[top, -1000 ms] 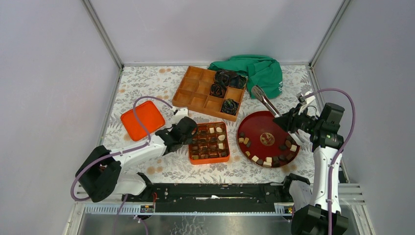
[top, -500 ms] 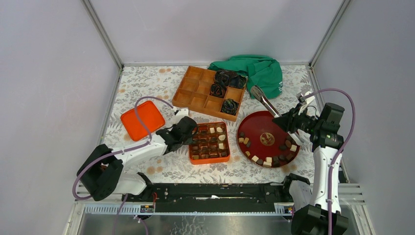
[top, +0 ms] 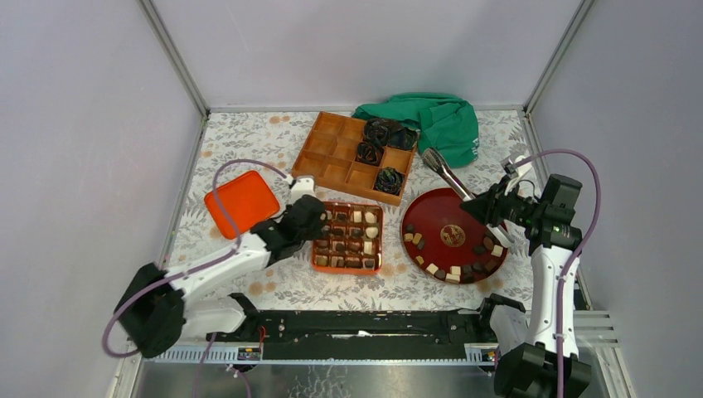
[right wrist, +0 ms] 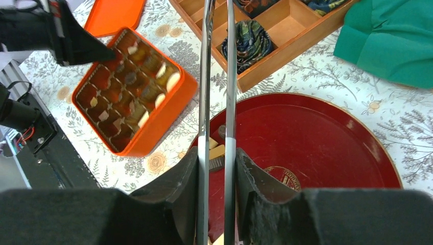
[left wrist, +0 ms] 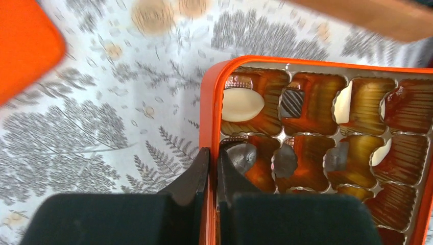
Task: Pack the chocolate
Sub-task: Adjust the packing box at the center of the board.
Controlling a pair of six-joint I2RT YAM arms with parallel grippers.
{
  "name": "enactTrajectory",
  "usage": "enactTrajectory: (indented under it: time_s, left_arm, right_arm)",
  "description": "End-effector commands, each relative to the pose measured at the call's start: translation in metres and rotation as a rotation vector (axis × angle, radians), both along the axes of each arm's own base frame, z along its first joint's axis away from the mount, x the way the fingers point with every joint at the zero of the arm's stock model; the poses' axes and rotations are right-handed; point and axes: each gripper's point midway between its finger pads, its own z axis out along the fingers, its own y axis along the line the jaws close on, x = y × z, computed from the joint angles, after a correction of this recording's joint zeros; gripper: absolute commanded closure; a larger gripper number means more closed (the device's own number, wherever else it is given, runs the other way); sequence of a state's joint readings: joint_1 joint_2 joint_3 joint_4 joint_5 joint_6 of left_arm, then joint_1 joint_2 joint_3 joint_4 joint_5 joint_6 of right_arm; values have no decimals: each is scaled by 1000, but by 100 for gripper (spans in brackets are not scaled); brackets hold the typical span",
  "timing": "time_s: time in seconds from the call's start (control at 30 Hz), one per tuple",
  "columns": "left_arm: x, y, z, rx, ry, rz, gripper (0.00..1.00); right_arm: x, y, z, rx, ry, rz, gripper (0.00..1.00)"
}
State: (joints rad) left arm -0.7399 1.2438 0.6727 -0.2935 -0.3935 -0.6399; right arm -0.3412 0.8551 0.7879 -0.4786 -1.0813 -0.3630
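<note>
Top external view: I'm seeing the left gripper (top: 312, 217) sitting at the far-left corner of the orange tin (left wrist: 210, 112).

Left wrist cam is showing its black fingers (left wrist: 196, 171) pinching the tin's left wall, one outside and one inside. I'm calling that closed on the tin.

The tin is holding a glossy, ribbed amber insert of small cells. Chocolate (left wrist: 243, 104) is sitting in most of them: a smooth cream oval, a dark ridged square, dull dark rounded lumps.

More pieces are lying on the round, glossy dark-red plate (top: 435, 217) just right of the tin. They are strung in an arc along its near-right rim, with a few by the left edge.

The right gripper (right wrist: 217, 158) is clamping a pair of tongs (right wrist: 206, 76). They are two flat polished steel arms running nearly parallel with a narrow gap, reaching far-left past the plate's far rim.

The wooden box (top: 332, 153) is sitting just beyond the tin, divided into square compartments. Black crinkled bundles (top: 390, 178) are filling some on its right side.

A crumpled green cloth (top: 435, 120) is lying at the far edge, right of the box. A flat orange lid (top: 240, 203) with rounded corners is lying left of the tin.

The plate, box, cloth and lid are resting on a white, fern-printed table cover (left wrist: 102, 127).
</note>
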Motion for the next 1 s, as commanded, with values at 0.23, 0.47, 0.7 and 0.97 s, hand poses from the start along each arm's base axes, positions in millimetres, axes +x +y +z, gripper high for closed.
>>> enactTrajectory:
  time_s: [0.23,0.47,0.7,0.97]
  left_arm:
    - [6,-5,166,-269,-751,-73,100]
    - [-24,-5,203,-309,-967,-160,100]
    - [-41,-15,208,-252,-1018,-250,100]
    - [-44,-20,203,-193,-1040,-272,100]
  right_arm:
    - [4,2,22,-1,-43,52,66]
    - [8,-3,19,-20,-27,38,66]
    - [12,-6,13,-32,-4,26,66]
    - [14,-10,8,-47,16,13,65]
